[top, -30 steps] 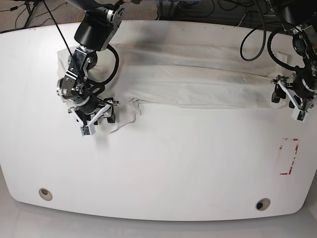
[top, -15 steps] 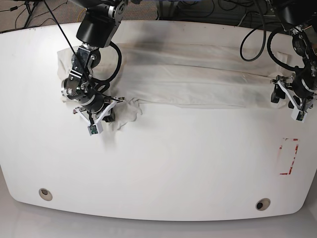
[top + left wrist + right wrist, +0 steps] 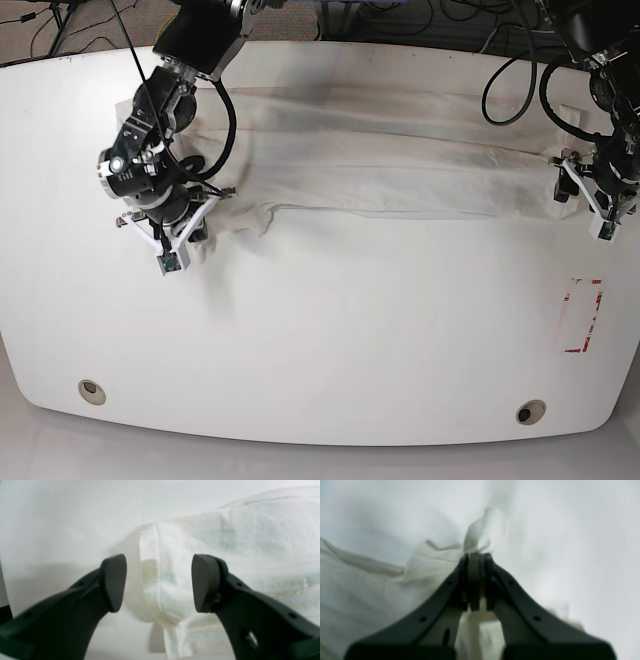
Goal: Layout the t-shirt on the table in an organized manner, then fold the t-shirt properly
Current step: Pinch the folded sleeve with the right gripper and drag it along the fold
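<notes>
The white t-shirt [image 3: 380, 160] lies as a long folded strip across the back of the white table [image 3: 320, 330]. On the base view's left, my right gripper [image 3: 185, 228] is shut on a bunched fold at the t-shirt's end. The right wrist view shows its jaws [image 3: 476, 557] pressed together on cloth [image 3: 485, 530] that sticks up past them. On the base view's right, my left gripper [image 3: 572, 185] hangs at the other end. Its dark fingers [image 3: 113, 582] stand wide apart, and the t-shirt's hemmed edge [image 3: 160, 585] lies on the table between and behind them.
A red tape rectangle [image 3: 583, 315] marks the table near its right edge. Two round grommet holes [image 3: 91, 391] [image 3: 531, 411] sit near the front edge. Black cables [image 3: 500, 80] loop over the back edge behind the left arm.
My right gripper has shut on the t-shirt's end and risen, lifting the crumpled cloth with it. The left gripper has shifted slightly back and stays open.
</notes>
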Robot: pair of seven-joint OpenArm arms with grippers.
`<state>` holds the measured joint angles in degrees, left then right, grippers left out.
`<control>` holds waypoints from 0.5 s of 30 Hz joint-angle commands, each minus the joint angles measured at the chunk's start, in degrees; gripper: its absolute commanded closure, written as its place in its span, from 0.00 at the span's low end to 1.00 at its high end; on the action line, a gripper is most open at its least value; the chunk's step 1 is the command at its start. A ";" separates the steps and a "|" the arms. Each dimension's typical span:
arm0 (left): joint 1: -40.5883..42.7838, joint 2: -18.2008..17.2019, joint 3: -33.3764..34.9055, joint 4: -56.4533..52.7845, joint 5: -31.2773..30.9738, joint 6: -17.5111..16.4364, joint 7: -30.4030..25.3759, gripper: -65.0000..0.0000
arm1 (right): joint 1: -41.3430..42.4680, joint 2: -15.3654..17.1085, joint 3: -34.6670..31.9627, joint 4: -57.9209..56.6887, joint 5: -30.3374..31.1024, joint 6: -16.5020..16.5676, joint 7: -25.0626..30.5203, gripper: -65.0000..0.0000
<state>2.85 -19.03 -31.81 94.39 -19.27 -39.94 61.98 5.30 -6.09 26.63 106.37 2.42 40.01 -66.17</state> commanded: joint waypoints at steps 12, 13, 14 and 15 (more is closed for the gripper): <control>-0.52 -0.62 -0.06 0.78 -0.47 -0.06 -0.92 0.41 | -7.72 6.75 -0.22 9.02 31.04 -0.01 -13.83 1.00; -0.52 -0.62 -0.06 0.78 -0.47 -0.06 -0.92 0.41 | -8.60 7.54 -0.22 9.02 33.85 -0.01 -13.83 1.00; -0.52 -0.62 -0.06 0.78 -0.47 -0.06 -0.92 0.41 | -9.30 8.07 -0.22 9.02 35.87 -0.01 -13.83 1.00; -0.52 -0.62 -0.06 0.78 -0.47 -0.06 -0.92 0.41 | -10.00 8.68 -0.22 9.02 37.80 -0.01 -13.83 1.00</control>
<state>2.96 -18.57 -31.55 94.37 -19.31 -39.97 61.91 -4.34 1.23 26.37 114.32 36.47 39.90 -81.08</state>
